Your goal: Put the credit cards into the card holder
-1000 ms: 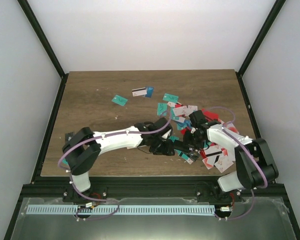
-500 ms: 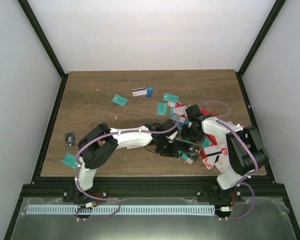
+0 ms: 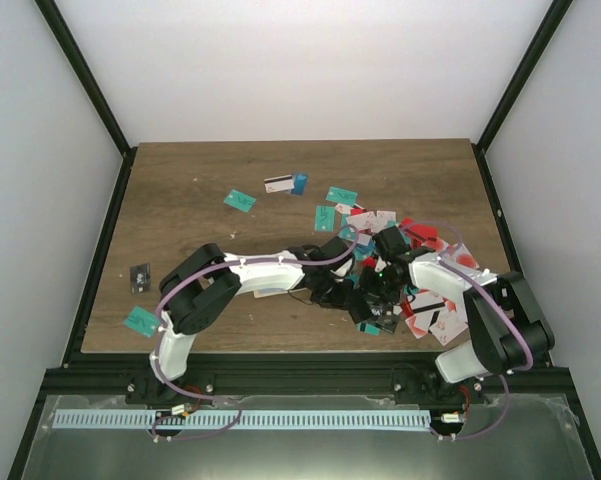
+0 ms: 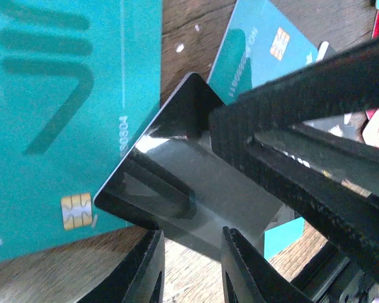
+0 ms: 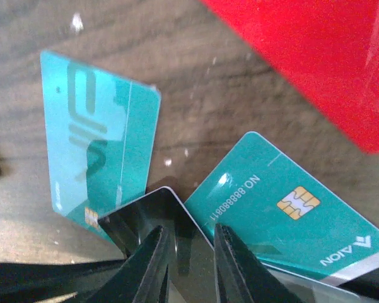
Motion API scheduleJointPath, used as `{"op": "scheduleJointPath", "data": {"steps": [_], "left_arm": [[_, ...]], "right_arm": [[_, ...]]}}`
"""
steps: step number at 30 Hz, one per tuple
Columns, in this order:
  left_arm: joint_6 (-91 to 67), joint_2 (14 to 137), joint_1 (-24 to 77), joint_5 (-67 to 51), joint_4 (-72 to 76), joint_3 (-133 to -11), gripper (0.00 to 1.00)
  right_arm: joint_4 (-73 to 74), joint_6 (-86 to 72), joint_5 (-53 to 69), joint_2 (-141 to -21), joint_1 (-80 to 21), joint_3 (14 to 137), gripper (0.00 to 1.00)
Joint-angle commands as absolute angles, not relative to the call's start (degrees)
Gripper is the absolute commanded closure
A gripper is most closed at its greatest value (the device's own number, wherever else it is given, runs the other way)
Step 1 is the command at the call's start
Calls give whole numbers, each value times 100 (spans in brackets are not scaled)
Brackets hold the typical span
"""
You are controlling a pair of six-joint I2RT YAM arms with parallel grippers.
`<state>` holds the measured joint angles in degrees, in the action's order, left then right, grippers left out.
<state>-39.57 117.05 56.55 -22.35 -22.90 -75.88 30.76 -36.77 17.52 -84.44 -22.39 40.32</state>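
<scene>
Both tools crowd the glossy black card (image 4: 195, 183) holder in the heap of credit cards (image 3: 375, 218) right of centre on the counter (image 3: 200, 190). The left tool (image 4: 192, 235) and right tool (image 5: 186, 230) each show fingers a narrow gap apart at its edge, and I cannot tell whether either pinches it. The step looks like opening this holder to take cards, so one tool should pin an edge while the other slips beneath, leaving the teal cards (image 5: 101, 151) behind.
</scene>
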Motion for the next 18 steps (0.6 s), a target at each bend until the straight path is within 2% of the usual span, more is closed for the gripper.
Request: {"op": "scheduleJointPath", "data": {"steps": [1,18], "left_arm": [[-3952,11592,5623,-2030,-2025,-7114,73],[-3965,10308,5639,-1787,-1832,-5924,72]], "right_arm": [[3655,-4072,2088,-8474,-2688,3498,78],[2568,-4578,3162,-8308,-2943,2798,77]]}}
